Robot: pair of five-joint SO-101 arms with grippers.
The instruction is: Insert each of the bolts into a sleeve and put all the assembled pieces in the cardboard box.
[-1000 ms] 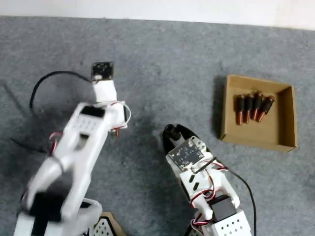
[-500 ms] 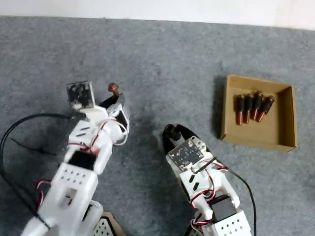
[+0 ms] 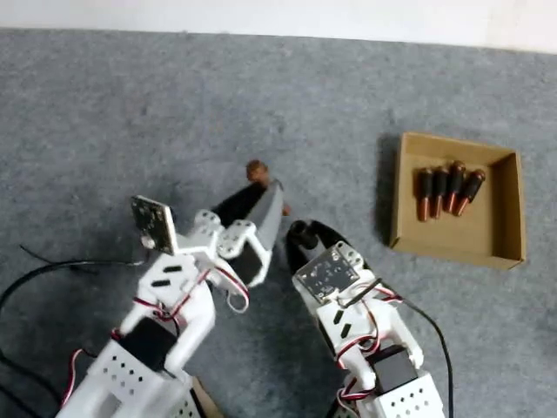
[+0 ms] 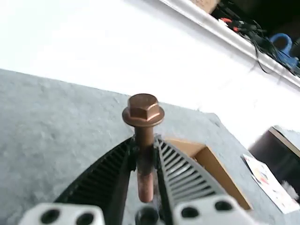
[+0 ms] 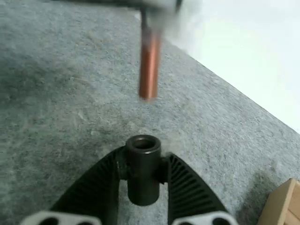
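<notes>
The left gripper (image 4: 145, 140) is clamped on a copper hex bolt (image 4: 143, 111), its shank near the black sleeve (image 5: 142, 183) pinched upright in the right gripper (image 5: 142, 159).

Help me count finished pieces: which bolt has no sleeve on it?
The bolt shut in the left gripper: its copper shank is bare, while the four bolts in the cardboard box wear dark sleeves.

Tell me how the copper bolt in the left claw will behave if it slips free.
The bolt looks like solid metal, so probably rigid and heavy for its size. Its smooth round shank, pinched by the left claw, may slide if the grip eases. Dropped, it would likely roll in an arc around its wider hex head.
</notes>
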